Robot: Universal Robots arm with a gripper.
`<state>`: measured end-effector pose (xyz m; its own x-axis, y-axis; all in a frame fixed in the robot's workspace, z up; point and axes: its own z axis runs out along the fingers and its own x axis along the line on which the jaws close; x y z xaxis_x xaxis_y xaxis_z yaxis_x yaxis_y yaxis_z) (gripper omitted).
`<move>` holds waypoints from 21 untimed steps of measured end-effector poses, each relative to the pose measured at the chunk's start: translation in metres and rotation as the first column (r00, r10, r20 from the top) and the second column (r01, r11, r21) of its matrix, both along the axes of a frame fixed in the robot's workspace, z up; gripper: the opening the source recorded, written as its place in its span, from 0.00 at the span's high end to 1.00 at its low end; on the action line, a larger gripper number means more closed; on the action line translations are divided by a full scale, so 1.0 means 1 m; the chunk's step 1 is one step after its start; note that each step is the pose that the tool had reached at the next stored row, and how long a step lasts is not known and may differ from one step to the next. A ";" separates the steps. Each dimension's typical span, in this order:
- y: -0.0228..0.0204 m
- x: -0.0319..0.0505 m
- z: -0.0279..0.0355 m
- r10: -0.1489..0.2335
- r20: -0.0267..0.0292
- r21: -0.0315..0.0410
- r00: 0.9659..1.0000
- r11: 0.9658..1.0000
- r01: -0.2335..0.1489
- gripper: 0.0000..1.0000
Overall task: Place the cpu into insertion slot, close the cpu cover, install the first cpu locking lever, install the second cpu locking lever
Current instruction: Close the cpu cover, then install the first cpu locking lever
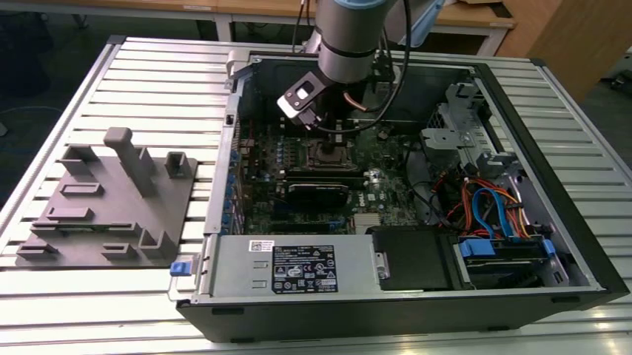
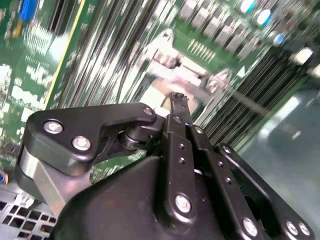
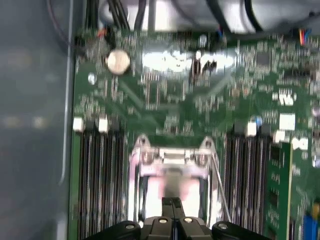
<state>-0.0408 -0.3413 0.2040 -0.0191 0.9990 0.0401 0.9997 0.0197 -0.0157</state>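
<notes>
My gripper (image 1: pixel 331 133) hangs inside the open computer case, just above the insertion slot (image 1: pixel 329 157) in the middle of the green board. In both wrist views its two black fingers (image 3: pixel 172 202) are pressed together with no gap, the tips (image 2: pixel 177 97) right over the socket. The silver cpu cover (image 3: pixel 172 159) lies across the socket's frame, and its hinge end (image 2: pixel 187 80) has two screws. Through the cover's window shows a pale surface (image 3: pixel 155 192), too blurred to tell whether it is the cpu. A thin wire lever (image 3: pixel 218 182) runs along one side of the socket.
Rows of dark memory slots (image 3: pixel 100 180) flank the socket, with a coin battery (image 3: pixel 118 61) beyond. In the case sit a grey power supply (image 1: pixel 296 266), a black card (image 1: pixel 316 194) and a drive bay with cables (image 1: pixel 493 211). A grey fixture plate (image 1: pixel 109 200) lies on the table at the exterior view's left.
</notes>
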 end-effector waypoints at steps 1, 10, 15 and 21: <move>0.0000 0.0006 0.0000 0.000 0.000 0.000 1.000 1.000 0.000 0.90; 0.0001 0.0015 0.0003 0.000 0.000 0.000 1.000 1.000 0.000 0.90; 0.0000 0.0015 0.0022 0.000 0.000 0.000 1.000 1.000 0.000 0.90; 0.0000 0.0018 0.0066 0.000 -0.002 0.000 1.000 1.000 0.000 0.90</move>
<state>-0.0390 -0.3412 0.2106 -0.0191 0.9990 0.0402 0.9997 0.0198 -0.0173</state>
